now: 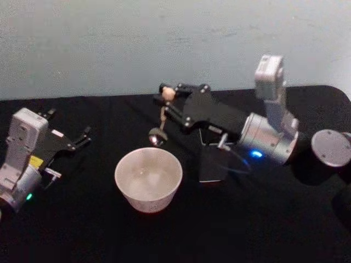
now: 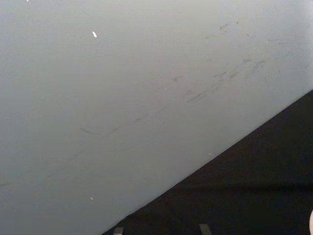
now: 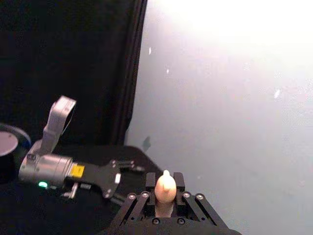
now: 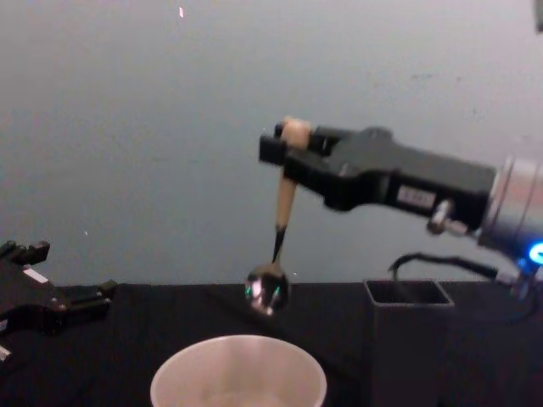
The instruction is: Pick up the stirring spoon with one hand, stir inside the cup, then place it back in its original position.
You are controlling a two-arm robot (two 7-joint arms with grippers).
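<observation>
My right gripper [image 1: 165, 96] is shut on the pale beige handle of the stirring spoon [image 1: 163, 116], just below its small bear head [image 3: 166, 186]. The spoon [image 4: 284, 203] hangs nearly upright, and its metal bowl [image 4: 266, 291] sits in the air above the far rim of the cup [image 4: 237, 373]. The round cream cup [image 1: 148, 178] stands on the black table at the middle. To its right stands the dark grey square holder [image 1: 211, 164], also seen from the side [image 4: 407, 335]. My left gripper [image 1: 68, 126] rests open at the table's left, away from both.
A black cloth [image 1: 247, 230] covers the table, with a pale wall [image 1: 109, 44] right behind it. A round grey disc [image 1: 330, 147] sits at the far right beside my right arm. A cable [image 4: 441, 264] loops behind the holder.
</observation>
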